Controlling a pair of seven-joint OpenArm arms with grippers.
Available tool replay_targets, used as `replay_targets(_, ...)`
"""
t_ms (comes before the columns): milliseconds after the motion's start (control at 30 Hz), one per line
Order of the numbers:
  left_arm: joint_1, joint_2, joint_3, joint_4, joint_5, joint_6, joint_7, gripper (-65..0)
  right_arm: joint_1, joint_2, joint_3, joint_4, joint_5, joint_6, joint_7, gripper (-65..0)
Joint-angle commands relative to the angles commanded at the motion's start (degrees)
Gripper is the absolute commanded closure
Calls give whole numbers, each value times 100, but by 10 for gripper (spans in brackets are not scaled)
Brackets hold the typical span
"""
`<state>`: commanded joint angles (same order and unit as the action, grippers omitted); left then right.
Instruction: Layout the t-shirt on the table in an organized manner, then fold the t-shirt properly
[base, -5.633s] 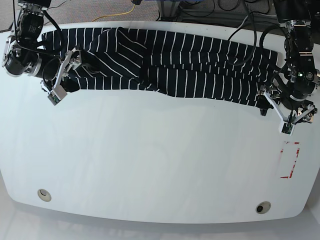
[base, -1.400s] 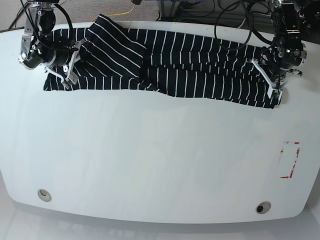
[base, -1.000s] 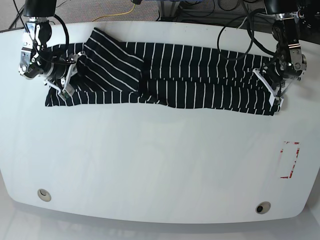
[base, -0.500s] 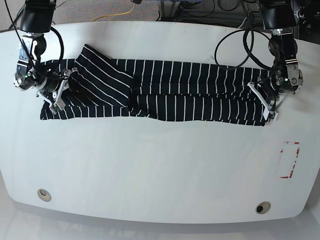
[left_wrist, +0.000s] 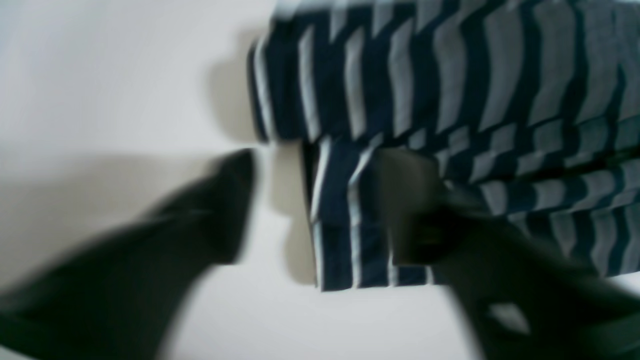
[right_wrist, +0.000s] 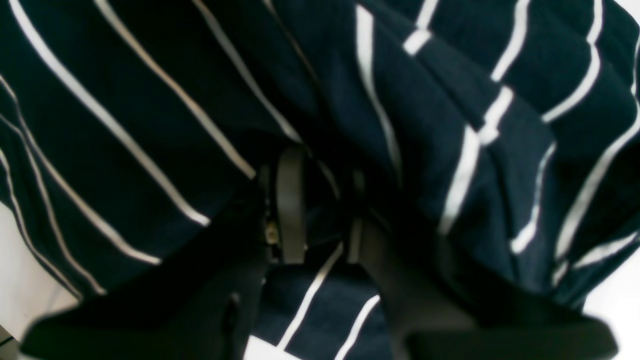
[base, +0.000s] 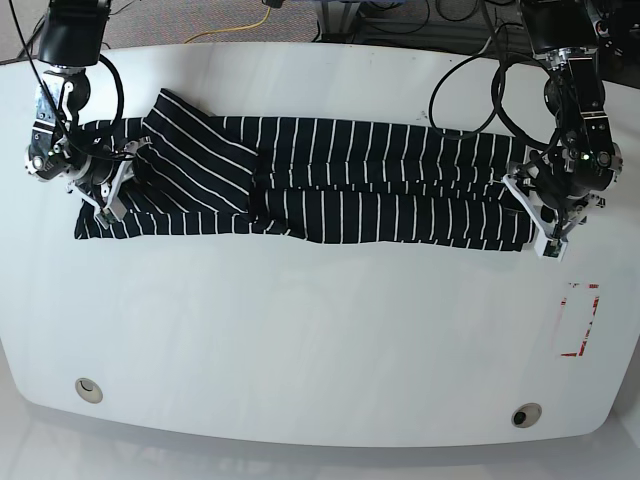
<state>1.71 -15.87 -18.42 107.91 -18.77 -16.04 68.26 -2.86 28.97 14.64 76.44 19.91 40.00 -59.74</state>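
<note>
One t-shirt, dark navy with thin white stripes, lies stretched in a long folded band across the far half of the white table, a sleeve flap angled up near its left end in the base view. No brand, label or writing can be read anywhere on it. At that end the right gripper is clamped on bunched fabric, its fingers nearly together with cloth pinched between them. At the other end the left gripper has its fingers spread apart, one raised over bare table and one over the shirt's corner; this view is blurred. A small red rectangular marking sits near the table's right edge, and two round holes lie along the near edge.
</note>
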Motion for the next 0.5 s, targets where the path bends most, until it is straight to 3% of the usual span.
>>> replay_targets(200,-123,9,-721,-167,-730,0,-26,-646,0,-18,-9,0,0,0,0,-116)
replay_targets(500,-290,9,-1187,-1125,-1451,0,-44,-650,0,-123,-18,0,0,0,0,-116)
